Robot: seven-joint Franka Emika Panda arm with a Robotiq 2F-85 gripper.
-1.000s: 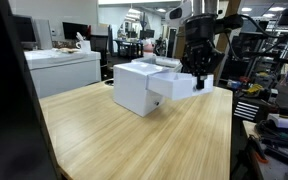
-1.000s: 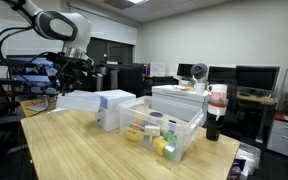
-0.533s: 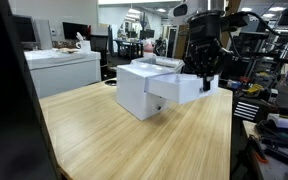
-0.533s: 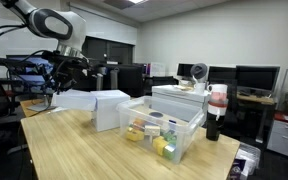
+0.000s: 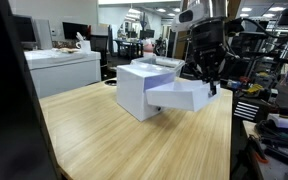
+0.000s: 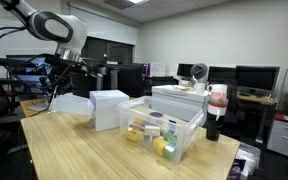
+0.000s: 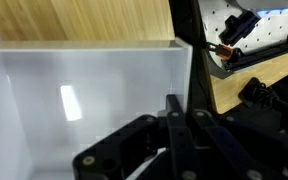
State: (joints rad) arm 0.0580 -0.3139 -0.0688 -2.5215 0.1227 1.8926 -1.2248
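A white box (image 5: 136, 88) stands on the wooden table (image 5: 124, 140), also seen as the white box (image 6: 109, 108) in the second exterior view. A white drawer (image 5: 180, 95) sticks well out of its side, tilted slightly up at the outer end. My gripper (image 5: 209, 82) comes down from above and is shut on the drawer's outer front wall. From the side, the gripper (image 6: 54, 93) holds the far end of the drawer (image 6: 74, 103). In the wrist view the drawer (image 7: 84, 90) is empty and white inside, with my gripper (image 7: 176, 118) pinching its wall.
A clear plastic bin (image 6: 189, 140) with several coloured items sits beside the white box, with a white case (image 6: 179, 97) behind it and a dark bottle (image 6: 214, 118) to its right. The table's edge (image 5: 232, 140) lies near the drawer's end, with cables and equipment (image 5: 274, 125) beyond.
The drawer has slid further out of the white box. My gripper has moved away from the box with the drawer's front wall still in its jaws.
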